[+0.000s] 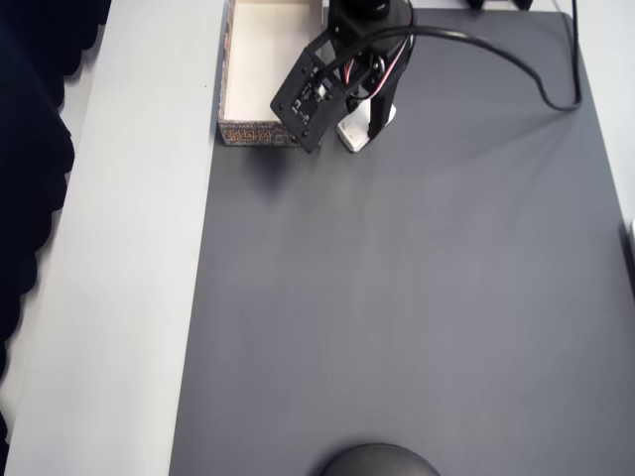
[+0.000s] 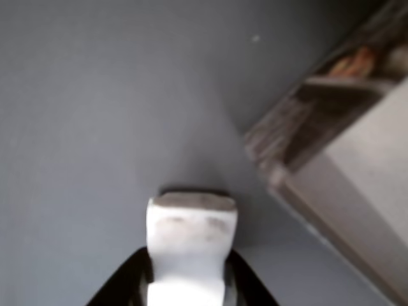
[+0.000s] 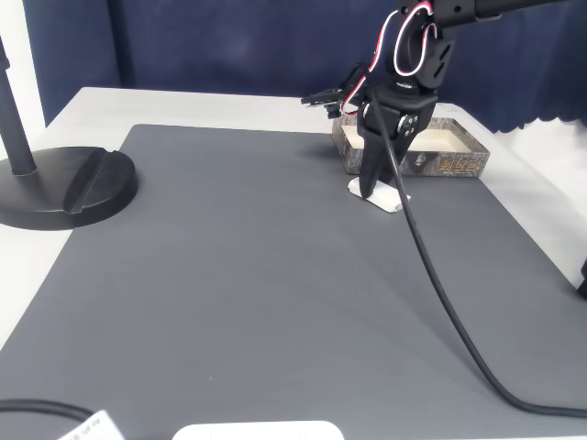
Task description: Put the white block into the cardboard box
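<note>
Fingers [image 3: 377, 191] clamp the white block [image 3: 383, 200] flat on the mat; long axis runs at a slant to the cardboard box's walls.

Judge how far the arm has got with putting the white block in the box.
Done: the gripper has reached the white block, which lies on the grey mat beside the cardboard box. In hand: its fingers straddle the block in the wrist view; grip uncertain. Left: lifting, carrying over the wall, releasing inside.

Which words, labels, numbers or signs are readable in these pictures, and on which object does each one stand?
Orange lettering on the outer wall of the cardboard box: too small and blurred to read in the overhead, wrist and fixed views.
White block, gripper, grey mat: no text visible.
</note>
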Action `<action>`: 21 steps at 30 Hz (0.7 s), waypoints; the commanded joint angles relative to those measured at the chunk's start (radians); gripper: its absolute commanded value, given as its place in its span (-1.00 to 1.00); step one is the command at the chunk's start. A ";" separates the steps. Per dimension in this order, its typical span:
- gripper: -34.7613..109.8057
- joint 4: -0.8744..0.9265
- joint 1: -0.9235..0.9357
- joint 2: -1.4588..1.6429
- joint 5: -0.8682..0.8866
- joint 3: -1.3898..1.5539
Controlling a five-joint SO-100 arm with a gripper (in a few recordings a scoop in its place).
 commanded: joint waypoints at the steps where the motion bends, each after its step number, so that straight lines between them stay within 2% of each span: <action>1: -0.53 0.021 -0.009 0.026 -0.006 -0.038; 21: -0.54 0.021 -0.009 0.014 0.012 -0.049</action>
